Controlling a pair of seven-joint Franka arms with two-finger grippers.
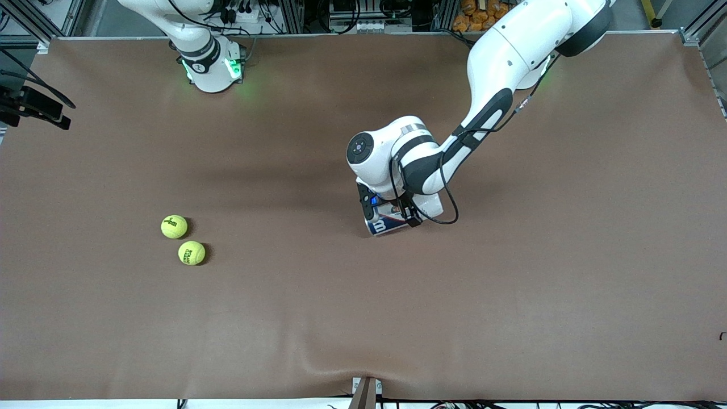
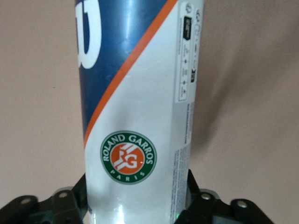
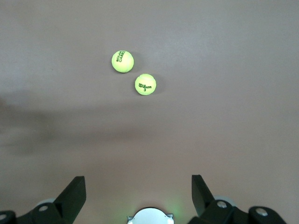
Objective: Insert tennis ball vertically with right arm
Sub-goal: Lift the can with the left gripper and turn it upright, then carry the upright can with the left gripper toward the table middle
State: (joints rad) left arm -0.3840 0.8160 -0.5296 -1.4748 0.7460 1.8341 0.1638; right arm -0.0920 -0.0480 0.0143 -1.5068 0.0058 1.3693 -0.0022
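Observation:
Two yellow-green tennis balls point(image 1: 174, 226) point(image 1: 191, 253) lie side by side on the brown table toward the right arm's end. They also show in the right wrist view point(image 3: 122, 61) point(image 3: 145, 84). My right gripper point(image 3: 138, 189) is open and empty, high above the table and well away from the balls; it is at the left edge of the front view. My left gripper point(image 1: 392, 213) is shut on a white, blue and orange tennis ball can point(image 1: 383, 225) at mid-table. The can fills the left wrist view point(image 2: 135, 116) between the left gripper's point(image 2: 138, 205) fingers. The can's opening is hidden.
The brown mat point(image 1: 511, 295) covers the whole table. The black shape at the front view's left edge is my right gripper. A small clamp point(image 1: 366, 392) sits at the table edge nearest the front camera. The right arm's base point(image 1: 213, 68) glows green.

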